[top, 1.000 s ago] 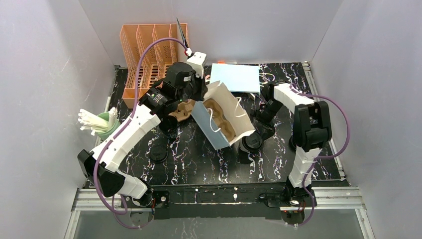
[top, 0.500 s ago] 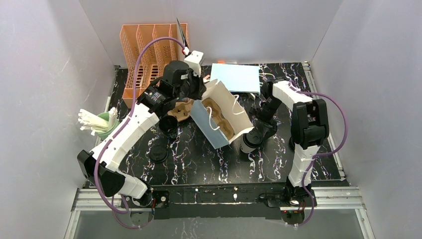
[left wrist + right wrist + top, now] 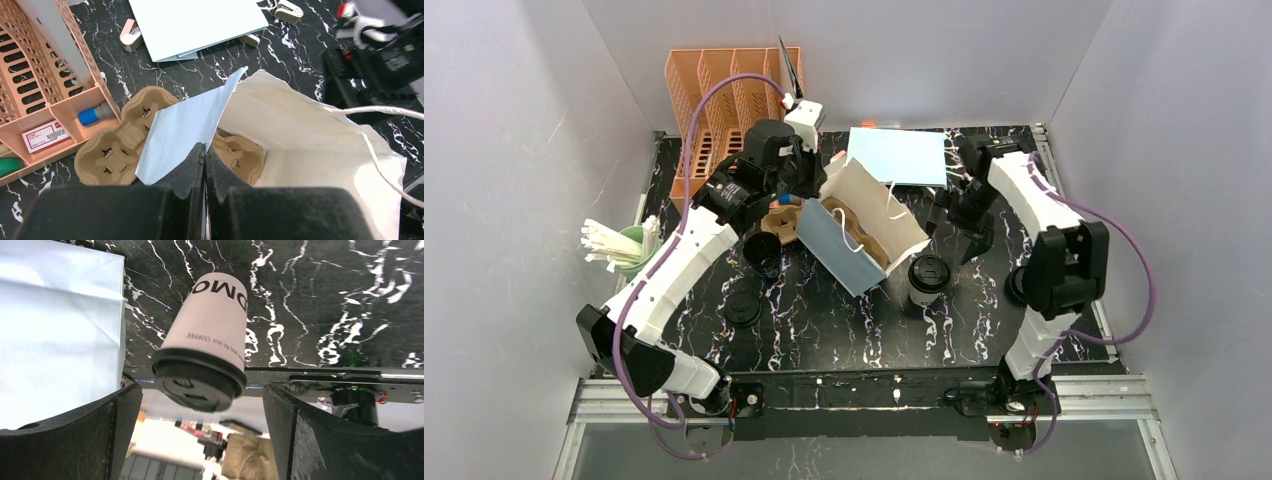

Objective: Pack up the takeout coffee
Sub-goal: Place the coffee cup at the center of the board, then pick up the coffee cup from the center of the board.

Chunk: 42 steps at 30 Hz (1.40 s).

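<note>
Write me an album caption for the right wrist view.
The open right gripper frames a lidded takeout coffee cup standing free on the marbled table beside the light-blue paper bag.

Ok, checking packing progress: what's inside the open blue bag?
A brown pulp carrier, its visible wells empty. A blue flap of the bag, pinched by the left gripper, hides the rest.

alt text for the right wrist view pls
The open right gripper frames a pale takeout cup with a black lid, standing untouched on the black marbled table. The view is upside down, and a light-blue bag fills the left side.
</note>
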### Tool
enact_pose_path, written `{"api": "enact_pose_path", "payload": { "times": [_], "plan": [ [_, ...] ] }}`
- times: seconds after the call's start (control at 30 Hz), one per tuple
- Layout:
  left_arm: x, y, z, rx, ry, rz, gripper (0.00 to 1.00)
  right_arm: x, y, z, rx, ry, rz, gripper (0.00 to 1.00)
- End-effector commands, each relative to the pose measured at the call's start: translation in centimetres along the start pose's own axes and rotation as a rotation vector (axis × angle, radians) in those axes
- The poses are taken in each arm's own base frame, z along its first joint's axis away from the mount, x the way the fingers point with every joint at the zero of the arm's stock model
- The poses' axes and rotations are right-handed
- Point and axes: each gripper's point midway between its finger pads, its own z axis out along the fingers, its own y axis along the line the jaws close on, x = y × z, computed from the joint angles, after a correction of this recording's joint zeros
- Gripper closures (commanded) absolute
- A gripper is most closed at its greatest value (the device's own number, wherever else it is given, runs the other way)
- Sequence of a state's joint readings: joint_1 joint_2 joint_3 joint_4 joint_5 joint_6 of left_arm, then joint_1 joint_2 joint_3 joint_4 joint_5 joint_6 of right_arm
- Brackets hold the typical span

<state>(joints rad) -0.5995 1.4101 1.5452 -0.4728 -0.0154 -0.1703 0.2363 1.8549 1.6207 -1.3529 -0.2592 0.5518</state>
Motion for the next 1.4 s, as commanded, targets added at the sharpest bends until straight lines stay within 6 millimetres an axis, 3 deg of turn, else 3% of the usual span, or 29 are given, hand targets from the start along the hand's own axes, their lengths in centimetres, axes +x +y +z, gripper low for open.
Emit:
{"api": "enact_pose_path", "payload": {
  "times": [0.0, 0.17, 0.27, 0.43, 0.53, 1.07, 1.37],
  "plan": [
    [-1.3, 1.2, -2.3, -0.027, -0.038, 0.023, 1.00, 0.7, -1.0, -4.4, 0.018, -0.234, -0.076, 0.02],
    [-1.4, 1.3, -2.7, -0.014, -0.037, 0.029, 1.00, 2.0, -0.6, -6.3, -0.076, -0.502, -0.257, 0.02],
    [-1.0, 1.0, -3.0, 0.011, -0.031, 0.017, 1.00, 3.1, -0.2, -5.4, -0.022, -0.574, -0.294, 0.02],
    [-0.2, 1.7, -3.3, -0.008, -0.023, -0.034, 1.00, 5.1, 2.0, -4.0, 0.032, -0.633, -0.317, 0.02],
    [0.5, 2.6, -3.3, -0.028, -0.012, -0.074, 1.00, 5.1, 2.6, -3.8, 0.033, -0.673, -0.306, 0.02],
    [2.0, 4.9, -2.6, -0.033, 0.018, -0.168, 1.00, 4.6, 2.3, -0.7, 0.088, -0.647, -0.337, 0.02],
    [1.9, 5.1, -2.5, -0.029, 0.013, -0.176, 1.00, 4.3, 0.9, 0.4, 0.186, -0.617, -0.320, 0.12]
  ]
}}
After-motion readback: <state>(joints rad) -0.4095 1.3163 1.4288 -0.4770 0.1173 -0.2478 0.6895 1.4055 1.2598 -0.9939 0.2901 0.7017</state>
